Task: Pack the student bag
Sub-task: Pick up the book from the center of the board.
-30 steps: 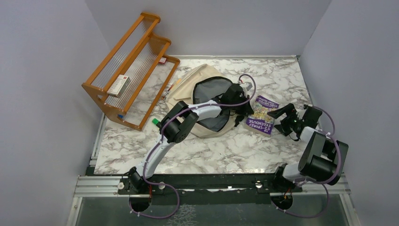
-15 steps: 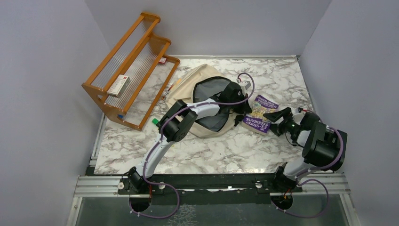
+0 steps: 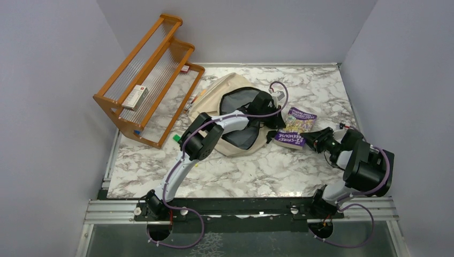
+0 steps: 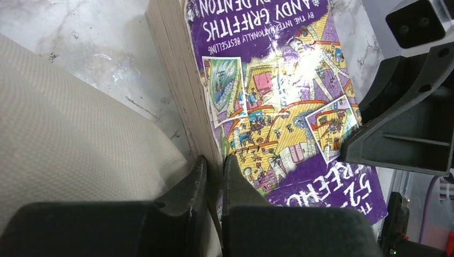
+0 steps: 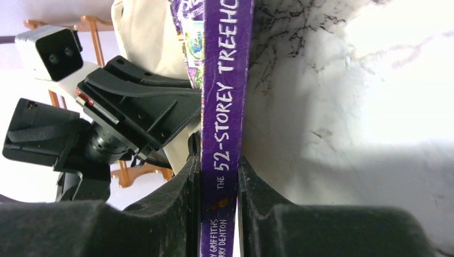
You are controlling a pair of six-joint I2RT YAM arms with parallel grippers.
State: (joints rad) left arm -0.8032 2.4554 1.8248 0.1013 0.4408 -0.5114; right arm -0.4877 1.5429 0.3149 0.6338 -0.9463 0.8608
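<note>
Top external: student bag [image 3: 214,99] is lying open beside the rack [image 3: 147,75], book [image 3: 297,128] sitting just right of it, not yet packed | Left wrist: your left gripper [image 4: 213,163] is nearly shut at the book's page edge, holding nothing | Right wrist: your right gripper [image 5: 220,166] is clamping the book's spine; loading it is remaining.

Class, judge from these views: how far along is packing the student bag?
Done: the student bag lies open. In hand: the right gripper clamps the purple book by its spine beside it; the left gripper is nearly shut at the book's page edge. Left: putting the book inside.
</note>
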